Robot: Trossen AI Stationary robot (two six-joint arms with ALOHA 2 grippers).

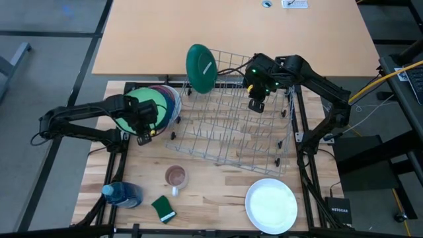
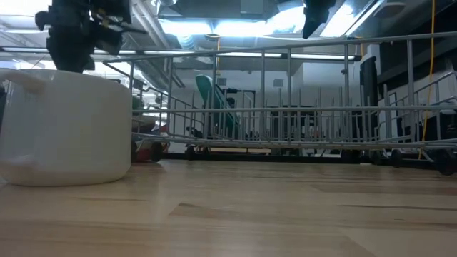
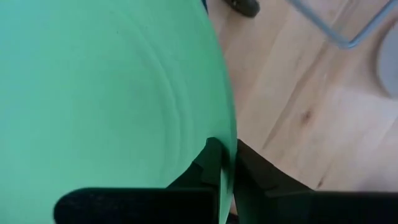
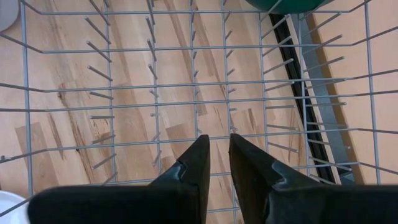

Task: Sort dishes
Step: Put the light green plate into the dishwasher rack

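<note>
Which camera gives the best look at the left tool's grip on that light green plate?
The left wrist view: the left tool pinches the light green plate by its rim. The high view shows tool and plate from above. The low and right wrist views show nothing of the grip.

Light green plate [image 1: 135, 108] at frame left; dark green plate [image 1: 200, 68] upper centre; white plate [image 1: 271, 205] lower right; grey wire rack [image 1: 231, 116]; green sponge [image 1: 163, 209].

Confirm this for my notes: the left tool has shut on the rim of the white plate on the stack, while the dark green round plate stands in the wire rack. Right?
Not quite. The left tool has shut on the rim of the light green round plate, as the left wrist view shows; the white round plate lies alone. The dark green round plate stands in the wire rack.
</note>
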